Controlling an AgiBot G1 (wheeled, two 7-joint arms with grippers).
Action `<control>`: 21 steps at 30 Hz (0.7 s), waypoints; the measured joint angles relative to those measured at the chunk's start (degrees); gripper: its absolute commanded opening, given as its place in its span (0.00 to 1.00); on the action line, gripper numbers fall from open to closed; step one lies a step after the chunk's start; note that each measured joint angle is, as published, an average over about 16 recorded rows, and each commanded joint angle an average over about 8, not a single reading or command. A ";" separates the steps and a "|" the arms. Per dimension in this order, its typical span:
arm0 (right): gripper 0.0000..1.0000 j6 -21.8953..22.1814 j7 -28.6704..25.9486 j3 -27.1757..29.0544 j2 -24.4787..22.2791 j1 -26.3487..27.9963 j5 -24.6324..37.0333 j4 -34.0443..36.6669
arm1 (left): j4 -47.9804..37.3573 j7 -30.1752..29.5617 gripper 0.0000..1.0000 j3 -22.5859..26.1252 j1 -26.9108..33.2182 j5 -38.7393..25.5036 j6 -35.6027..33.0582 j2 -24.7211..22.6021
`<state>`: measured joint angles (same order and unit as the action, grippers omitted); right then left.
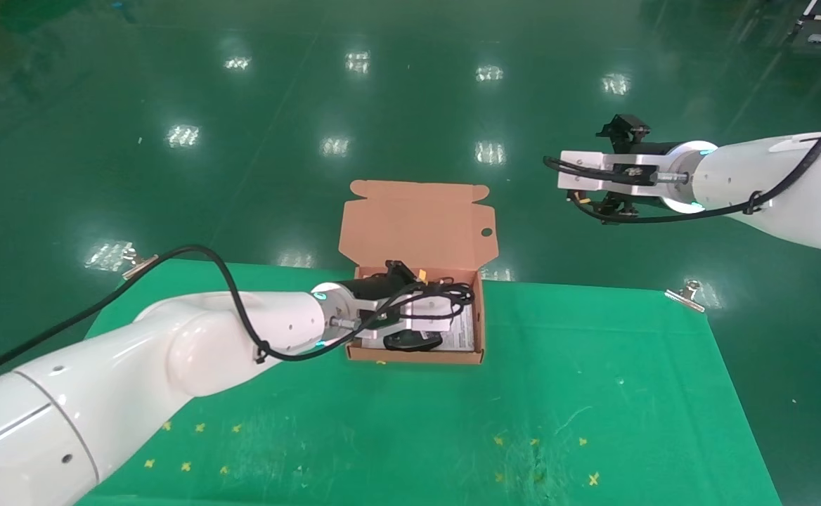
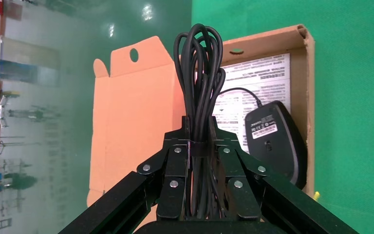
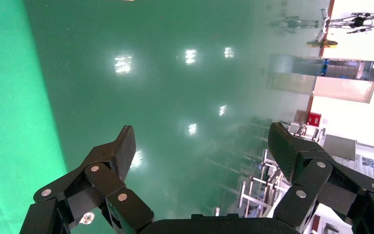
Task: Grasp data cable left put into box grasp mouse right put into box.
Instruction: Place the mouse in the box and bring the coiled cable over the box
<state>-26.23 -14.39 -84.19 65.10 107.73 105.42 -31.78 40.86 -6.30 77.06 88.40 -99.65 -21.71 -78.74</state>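
I see the cable (image 2: 199,83) as a slim black looped bundle, pinched upright between the left gripper's (image 2: 200,139) fingers, loops sticking out past the tips. It hangs over the open box (image 1: 482,330) near the bench's far edge. Left wrist view shows me the mouse (image 2: 276,141) lying base-up inside on the printed sheet (image 2: 260,78); head view shows most of it beside the gripper. Right gripper (image 3: 202,146) is spread wide, holding nothing, raised beyond the far right corner.
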 measured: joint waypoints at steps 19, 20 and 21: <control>1.00 1.86 0.51 0.56 1.00 0.37 -0.36 0.69 | -1.23 -0.36 1.00 0.05 0.95 -1.93 2.96 0.69; 1.00 2.15 0.68 0.61 1.26 0.50 -0.36 0.88 | -1.69 -0.53 1.00 0.17 1.23 -2.27 3.61 0.69; 1.00 2.36 0.91 0.65 1.55 0.67 -0.35 1.07 | -2.20 -0.74 1.00 0.30 1.55 -2.60 4.30 0.68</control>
<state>-23.86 -13.47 -83.54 66.65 108.39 105.07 -30.71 38.66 -7.05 77.36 89.95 -102.25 -17.41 -78.05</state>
